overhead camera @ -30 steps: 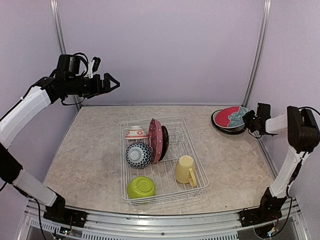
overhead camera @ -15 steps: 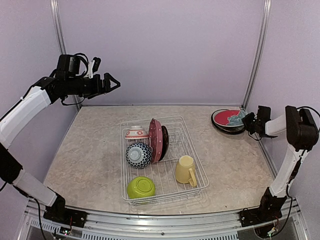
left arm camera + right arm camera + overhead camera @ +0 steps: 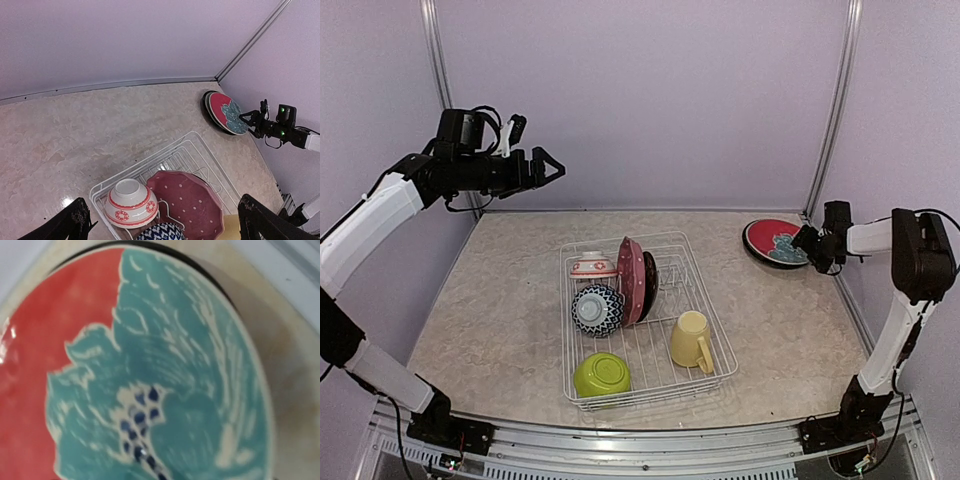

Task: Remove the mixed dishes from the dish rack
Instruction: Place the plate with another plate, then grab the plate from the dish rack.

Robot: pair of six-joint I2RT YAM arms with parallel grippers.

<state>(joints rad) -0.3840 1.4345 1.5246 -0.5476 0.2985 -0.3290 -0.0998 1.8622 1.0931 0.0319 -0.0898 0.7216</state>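
Observation:
The white wire dish rack (image 3: 718, 352) sits mid-table. It holds a red-white bowl (image 3: 592, 266), a blue-patterned bowl (image 3: 597, 308), an upright pink dotted plate (image 3: 631, 280) with a dark plate (image 3: 651, 285) behind it, a pale yellow mug (image 3: 691, 340) and a lime green bowl (image 3: 601, 375). At the back right a red and teal plate (image 3: 772, 240) lies flat on a dark plate (image 3: 206, 102). My right gripper (image 3: 807, 243) is open at its right rim; its fingers are out of the right wrist view, which the plate (image 3: 150, 380) fills. My left gripper (image 3: 548, 165) hovers open, high above the rack's back left.
Purple walls close the table (image 3: 500, 300) on three sides. A metal corner post (image 3: 830, 110) stands just behind the stacked plates. The right wall runs close beside the right forearm.
The red and teal plate went from tilted in the right gripper to lying flat on the dark plate. The right gripper opened and let it go. The left arm barely shifted.

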